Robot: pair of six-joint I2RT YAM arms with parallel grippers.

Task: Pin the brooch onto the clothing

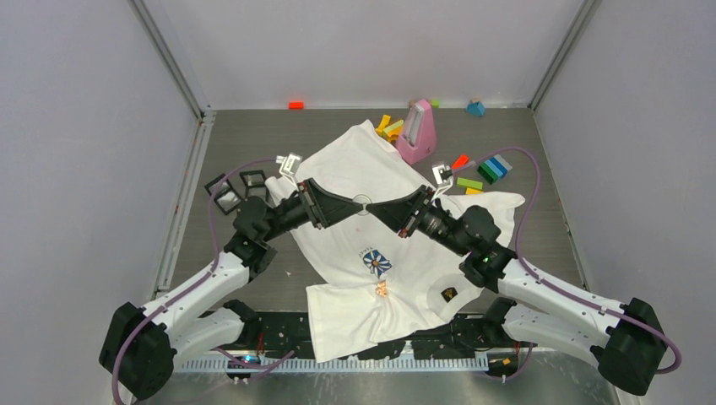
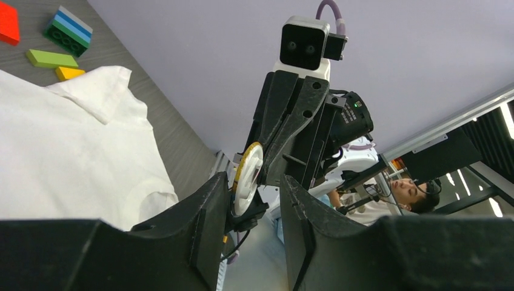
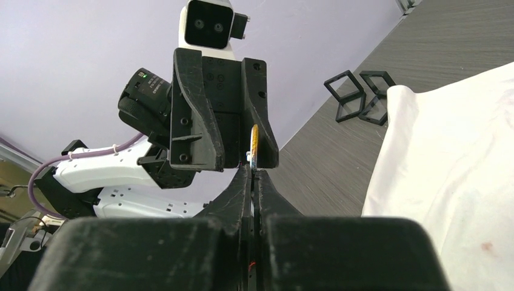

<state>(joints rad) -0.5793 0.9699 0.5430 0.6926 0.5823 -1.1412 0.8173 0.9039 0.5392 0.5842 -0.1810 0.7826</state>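
**benchrat:** Why's the brooch up in the air and not on the shirt?

**me:** I want two grips on it before it goes anywhere near cloth. The right gripper point(image 3: 251, 177) is clamped tight on the rim of the brooch point(image 3: 254, 144) and holds the disc flat, so its faces are turned up and down and the other arm can reach it. The left gripper point(image 2: 254, 185) comes in head-on from the opposite side with its jaws apart. The disc sits just beside one finger, with a clear gap to the other. My guess is that arm's job is the clasp at the back, but I can't make out the pin from either wrist camera.

**benchrat:** And the shirt?

**me:** The T-shirt point(image 1: 355, 164) is spread out on the tabletop point(image 1: 253, 143), mid-frame in the overhead view, right under the spot where the two grippers meet nose to nose. The daisy print point(image 1: 376, 261) is lower in the frame, toward the arm bases. Holding the brooch over open fabric means I should only need a straight drop once the pin is free. The risk I see is that a thin disc pinched by its rim could twist when the second gripper closes.
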